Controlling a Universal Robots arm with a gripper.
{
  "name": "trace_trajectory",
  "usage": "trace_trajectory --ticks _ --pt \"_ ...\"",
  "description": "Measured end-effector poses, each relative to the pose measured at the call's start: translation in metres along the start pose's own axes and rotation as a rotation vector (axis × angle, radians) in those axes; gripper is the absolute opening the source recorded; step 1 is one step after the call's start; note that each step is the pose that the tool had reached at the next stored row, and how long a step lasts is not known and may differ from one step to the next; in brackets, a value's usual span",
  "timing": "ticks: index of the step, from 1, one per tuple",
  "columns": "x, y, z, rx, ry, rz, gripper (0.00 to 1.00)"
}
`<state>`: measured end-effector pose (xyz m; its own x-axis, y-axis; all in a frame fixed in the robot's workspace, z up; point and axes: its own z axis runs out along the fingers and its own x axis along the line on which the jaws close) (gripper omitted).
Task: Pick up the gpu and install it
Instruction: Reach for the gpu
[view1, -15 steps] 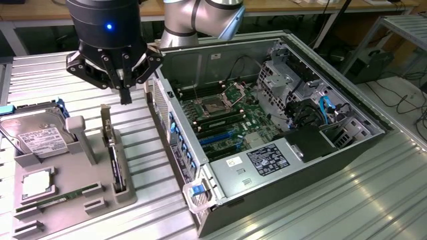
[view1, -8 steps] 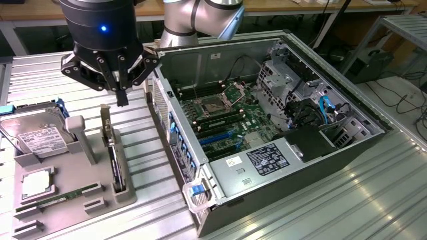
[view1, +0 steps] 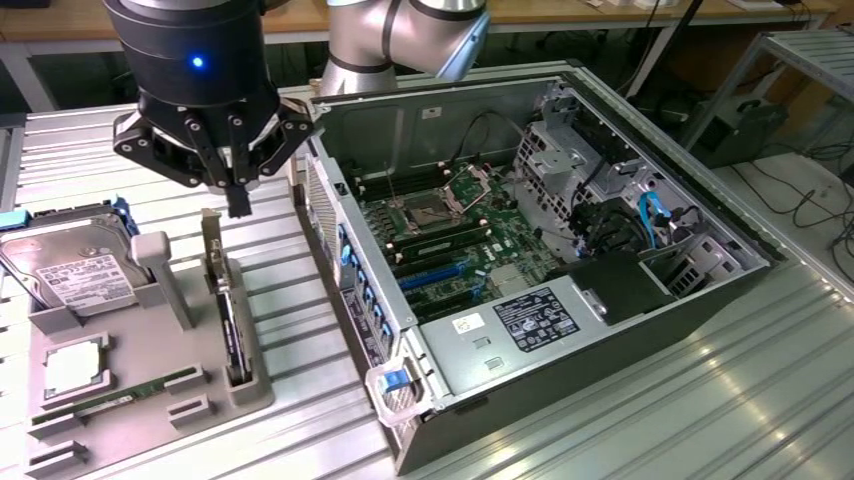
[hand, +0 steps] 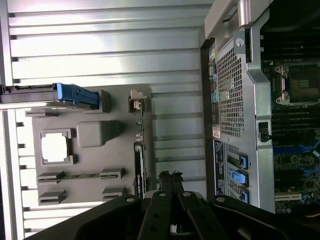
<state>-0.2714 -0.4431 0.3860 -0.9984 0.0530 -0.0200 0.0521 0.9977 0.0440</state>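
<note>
On the worktop (view1: 747, 400), one grey holder (view1: 180, 335) carries one memory stick (view1: 127, 395), one processor chip (view1: 74, 365), one hard drive (view1: 74, 265) and the one gpu (view1: 230, 325), standing on edge in its slot. Above it the fingers (view1: 239, 200) hang pressed together, empty. Beyond lies one open computer case (view1: 427, 120).

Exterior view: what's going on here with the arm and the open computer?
The arm's gripper hangs over the grey parts holder, fingers shut and holding nothing. The gpu stands edge-on in its slot there, close below the gripper, not yet picked up. The open computer case lies beside the holder, at the exterior view's right.
</note>
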Motion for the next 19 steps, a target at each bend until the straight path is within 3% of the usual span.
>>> trace_trajectory --ticks 19 --pt "0.016 -0.0071 0.0009 -0.0001 0.0002 -0.003 0.11"
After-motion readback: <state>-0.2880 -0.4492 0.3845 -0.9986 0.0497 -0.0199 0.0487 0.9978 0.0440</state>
